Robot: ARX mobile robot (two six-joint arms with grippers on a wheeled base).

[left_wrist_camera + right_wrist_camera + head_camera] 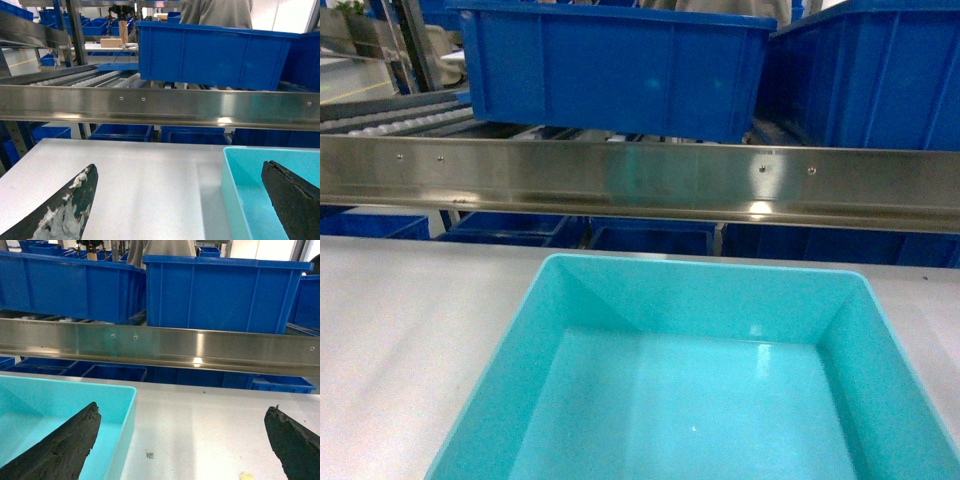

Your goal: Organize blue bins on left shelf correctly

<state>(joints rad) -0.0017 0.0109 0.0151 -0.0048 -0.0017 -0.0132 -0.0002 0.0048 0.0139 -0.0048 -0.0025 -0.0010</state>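
Grasp step: both grippers spread wide at the turquoise bin.
Left gripper (180, 200) and right gripper (182, 440) are not yet around the walls of the bin (700, 400) on the white table (410, 330), below the shelf rail (640, 180); next they must reach the walls and close, then lift together.

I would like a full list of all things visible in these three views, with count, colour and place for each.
turquoise bin: one, light turquoise, empty, on the white table, nearest the robot.
royal-blue totes: at least two, on the rack's roller level behind the rail; more on lower levels, count unclear.
steel rail: one, shiny silver, across the front of the rack.
roller tracks: several, white, left of the totes.
white table: one, under the turquoise bin.
person: one, grey top, behind the totes, head out of view.
left gripper: black jaws wide apart, not yet around the bin's left wall.
right gripper: black jaws wide apart, not yet around the bin's right wall.
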